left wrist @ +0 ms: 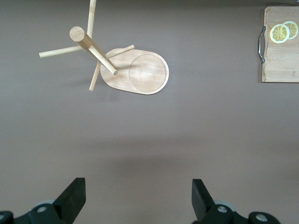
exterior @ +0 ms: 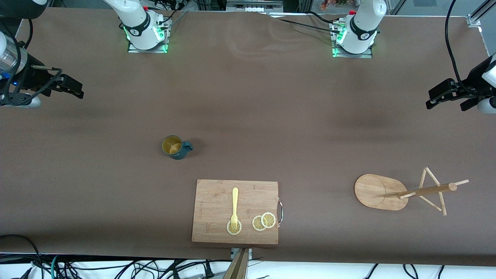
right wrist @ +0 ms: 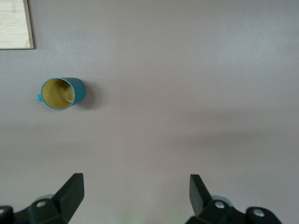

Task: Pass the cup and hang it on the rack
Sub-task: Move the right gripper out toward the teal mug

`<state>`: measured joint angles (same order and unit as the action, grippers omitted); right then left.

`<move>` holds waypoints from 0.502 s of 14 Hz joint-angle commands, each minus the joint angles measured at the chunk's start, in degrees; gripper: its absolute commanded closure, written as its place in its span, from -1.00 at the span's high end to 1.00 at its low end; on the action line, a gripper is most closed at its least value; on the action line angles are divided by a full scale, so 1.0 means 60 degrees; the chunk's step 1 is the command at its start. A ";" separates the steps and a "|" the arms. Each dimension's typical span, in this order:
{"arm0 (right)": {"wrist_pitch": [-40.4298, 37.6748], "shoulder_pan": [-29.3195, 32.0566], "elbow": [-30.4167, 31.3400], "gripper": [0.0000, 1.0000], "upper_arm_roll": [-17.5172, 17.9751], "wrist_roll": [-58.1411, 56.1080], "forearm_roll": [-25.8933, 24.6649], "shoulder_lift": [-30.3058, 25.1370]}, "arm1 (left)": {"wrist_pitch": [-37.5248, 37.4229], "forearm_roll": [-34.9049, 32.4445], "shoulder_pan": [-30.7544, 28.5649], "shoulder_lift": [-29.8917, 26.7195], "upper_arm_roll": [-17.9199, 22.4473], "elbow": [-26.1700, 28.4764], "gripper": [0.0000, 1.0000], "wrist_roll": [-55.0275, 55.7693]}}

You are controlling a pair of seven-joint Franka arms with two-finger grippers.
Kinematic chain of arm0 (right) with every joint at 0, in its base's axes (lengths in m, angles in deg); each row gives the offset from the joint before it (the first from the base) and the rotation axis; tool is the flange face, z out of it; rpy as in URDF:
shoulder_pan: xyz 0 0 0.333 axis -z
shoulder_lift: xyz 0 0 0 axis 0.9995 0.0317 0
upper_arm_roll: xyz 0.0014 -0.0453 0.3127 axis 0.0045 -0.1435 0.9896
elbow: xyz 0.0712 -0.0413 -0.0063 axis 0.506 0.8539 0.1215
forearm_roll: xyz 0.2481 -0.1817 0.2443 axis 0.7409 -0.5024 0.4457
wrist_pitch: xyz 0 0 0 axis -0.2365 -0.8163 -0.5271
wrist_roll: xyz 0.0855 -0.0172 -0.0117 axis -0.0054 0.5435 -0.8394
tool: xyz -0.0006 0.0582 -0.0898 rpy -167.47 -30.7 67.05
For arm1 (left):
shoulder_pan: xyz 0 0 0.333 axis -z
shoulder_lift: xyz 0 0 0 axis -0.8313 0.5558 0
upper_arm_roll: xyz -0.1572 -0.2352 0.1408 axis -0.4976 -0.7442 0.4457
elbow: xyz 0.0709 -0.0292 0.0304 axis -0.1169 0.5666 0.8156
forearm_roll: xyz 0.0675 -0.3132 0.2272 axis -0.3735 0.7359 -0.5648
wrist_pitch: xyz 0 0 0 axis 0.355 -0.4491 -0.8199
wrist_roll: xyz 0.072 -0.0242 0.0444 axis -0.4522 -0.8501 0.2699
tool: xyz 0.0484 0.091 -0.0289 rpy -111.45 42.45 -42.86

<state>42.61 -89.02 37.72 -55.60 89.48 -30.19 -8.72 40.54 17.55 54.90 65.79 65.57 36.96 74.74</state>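
On the table (exterior: 248,116), cup (exterior: 176,147) well apart from both jaws.

There was one cup (exterior: 176,147) at the frame's center-left, one rack (exterior: 403,192) at lower right, and one cutting board (exterior: 217,201) at lower center carrying one fork (exterior: 234,207) and three lemon slices (exterior: 268,220). Two grippers appeared at the upper edges.
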 commanded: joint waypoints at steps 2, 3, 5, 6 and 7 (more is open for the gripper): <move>-0.0255 -0.0080 -0.0150 1.00 -0.0001 -0.0150 -0.0150 0.0078 | -0.0121 -0.0031 0.0061 0.0107 0.0059 -0.0264 1.00 -0.0150; -0.0459 -0.0065 -0.0150 1.00 -0.0015 -0.0151 -0.0092 0.0107 | -0.0121 -0.0031 0.0061 0.0107 0.0059 -0.0264 1.00 -0.0150; -0.1175 -0.0065 -0.0165 1.00 -0.0016 -0.0078 -0.0062 0.0209 | -0.0121 -0.0031 0.0061 0.0107 0.0059 -0.0264 1.00 -0.0150; -0.1323 -0.0094 -0.0150 1.00 -0.0001 -0.0092 -0.0062 0.0239 | -0.0121 -0.0031 0.0061 0.0107 0.0059 -0.0264 1.00 -0.0150; -0.1325 -0.0239 -0.0165 1.00 -0.0001 -0.0078 -0.0047 0.0326 | -0.0121 -0.0031 0.0061 0.0107 0.0059 -0.0249 1.00 -0.0150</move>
<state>36.46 -89.40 37.71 -55.60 89.45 -30.27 -7.77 40.54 17.55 54.90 65.79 65.57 36.96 74.74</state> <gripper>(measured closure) 0.000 0.000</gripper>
